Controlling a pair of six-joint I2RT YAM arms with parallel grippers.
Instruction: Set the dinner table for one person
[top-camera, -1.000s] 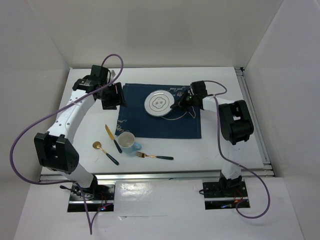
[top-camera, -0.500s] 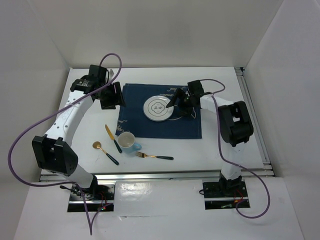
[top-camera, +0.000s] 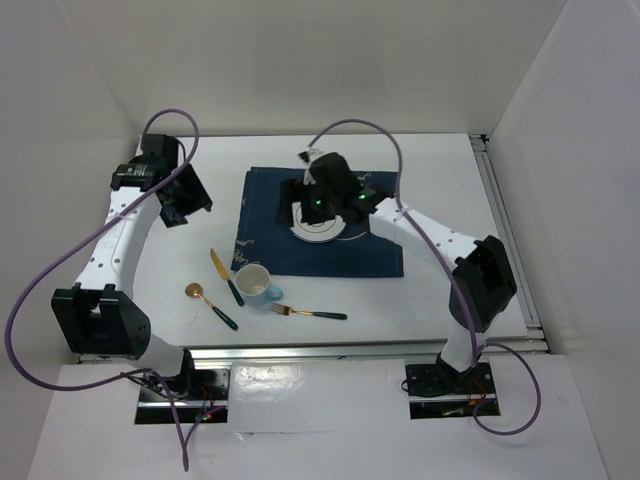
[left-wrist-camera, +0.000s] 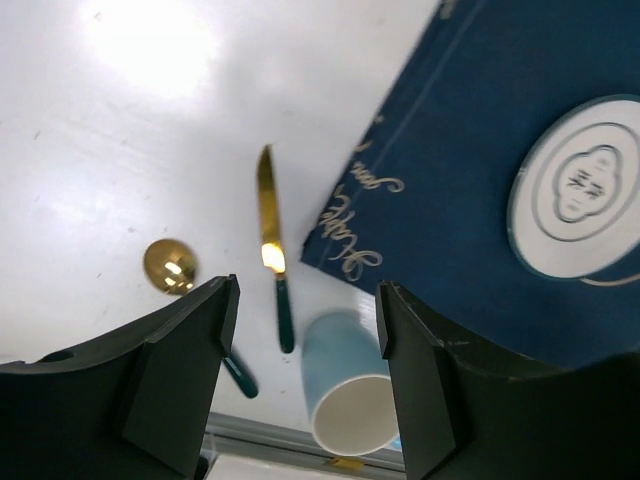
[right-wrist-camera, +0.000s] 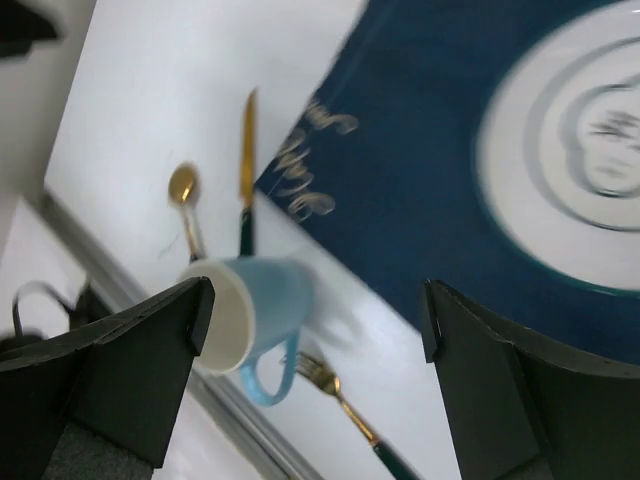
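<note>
- Two arms reach over the table (top-camera: 450, 170) in the top view. The left gripper (top-camera: 185, 200) hangs above bare top off the far-left corner of the mat (top-camera: 300, 255). The right gripper (top-camera: 318, 198) hovers right over the plate (top-camera: 315, 233) and hides its far half.
- Plate lies on the mat, near the centre. Knife (top-camera: 225, 277), spoon (top-camera: 208, 303), cup (top-camera: 255, 283) and fork (top-camera: 310, 313) lie loose on the table off the mat's near-left corner. Cup stands at the mat's edge; touching or not, cannot tell.
- Judgement: the plate step looks done. Cutlery and cup are the step in hand, with none yet beside the plate.
- Left wrist view: both fingers (left-wrist-camera: 180, 370) spread wide, nothing between them. Knife, spoon bowl and cup show below; the plate sits off to the right on the mat.
- Right wrist view, blurred: fingers (right-wrist-camera: 520, 370) wide apart and empty. Cup and fork lie nearest, with knife and spoon beyond.
- Next move, my guess: one open gripper drops low over a thin handle, lines its jaws across it, pinches, then carries it beside the plate. Flat cutlery on a hard top may skid.
- Surface: smooth white, glossy, with a glare patch in the left wrist view. Metal rail (top-camera: 505, 230) along the right and near edges.
- Room: plain white walls (top-camera: 330, 70) on three sides.
</note>
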